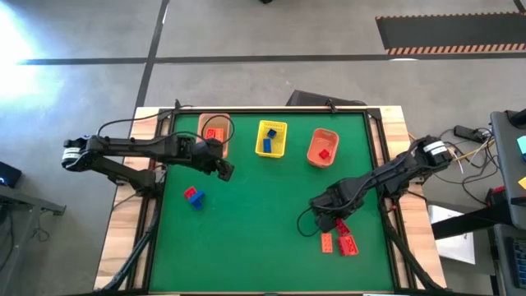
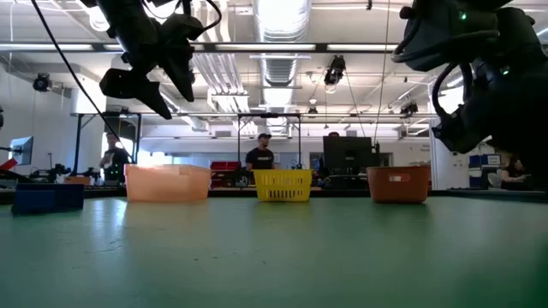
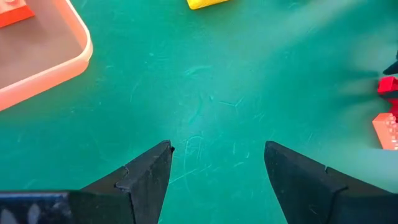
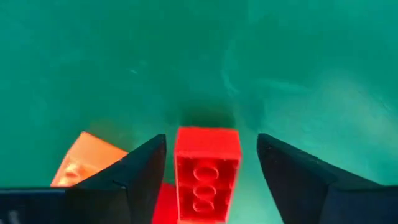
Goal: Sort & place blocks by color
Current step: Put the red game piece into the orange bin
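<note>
My right gripper [image 4: 211,140] is open, low over the table's near right part [image 1: 331,212]. A red brick [image 4: 207,173] lies between its two fingers with a gap on each side. An orange brick [image 4: 87,167] lies beside it, and another red brick [image 1: 349,245] lies nearby. My left gripper [image 3: 217,146] is open and empty, raised above the table near the pale orange basket [image 1: 214,131]. A red and a blue brick [image 1: 194,197] lie on the table's left part.
Three baskets stand in a row at the far side. The pale orange one holds an orange brick [image 3: 15,11], the yellow one [image 1: 271,138] two blue bricks, and the orange one [image 1: 323,148] a red brick. People show in the room behind [image 2: 259,154].
</note>
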Robot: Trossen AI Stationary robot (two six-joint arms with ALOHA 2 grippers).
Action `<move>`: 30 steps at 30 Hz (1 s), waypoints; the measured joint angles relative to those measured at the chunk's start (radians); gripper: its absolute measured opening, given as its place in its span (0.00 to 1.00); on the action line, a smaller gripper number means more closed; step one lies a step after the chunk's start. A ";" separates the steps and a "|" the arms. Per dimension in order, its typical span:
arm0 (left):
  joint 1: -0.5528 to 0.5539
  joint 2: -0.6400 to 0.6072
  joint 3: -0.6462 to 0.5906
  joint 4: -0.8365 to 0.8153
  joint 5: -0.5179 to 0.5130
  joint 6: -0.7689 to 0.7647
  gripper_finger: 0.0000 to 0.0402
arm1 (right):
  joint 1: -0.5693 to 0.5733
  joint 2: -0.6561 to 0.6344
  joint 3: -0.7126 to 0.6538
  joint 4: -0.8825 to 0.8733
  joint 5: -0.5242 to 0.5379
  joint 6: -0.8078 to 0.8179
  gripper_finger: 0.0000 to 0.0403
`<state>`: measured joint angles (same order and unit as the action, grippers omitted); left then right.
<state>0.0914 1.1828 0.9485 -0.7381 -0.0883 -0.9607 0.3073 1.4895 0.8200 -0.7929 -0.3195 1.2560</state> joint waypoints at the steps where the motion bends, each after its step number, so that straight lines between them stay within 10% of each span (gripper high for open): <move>1: 0.000 0.000 0.000 -0.001 0.000 0.000 0.60 | 0.000 0.006 0.000 0.003 0.000 0.000 0.56; 9: 0.000 0.000 0.000 -0.002 -0.005 0.000 0.60 | 0.000 0.029 0.007 0.014 -0.002 0.005 0.32; 20: 0.000 0.000 0.001 -0.002 -0.008 0.000 0.60 | -0.070 -0.022 0.008 0.009 0.015 -0.014 0.32; 30: 0.000 0.000 0.006 0.031 -0.008 0.000 0.60 | -0.335 -0.149 0.149 -0.013 0.339 -0.219 0.32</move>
<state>0.0910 1.1828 0.9550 -0.7073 -0.0959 -0.9607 -0.0273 1.3405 0.9687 -0.8060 0.0200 1.0372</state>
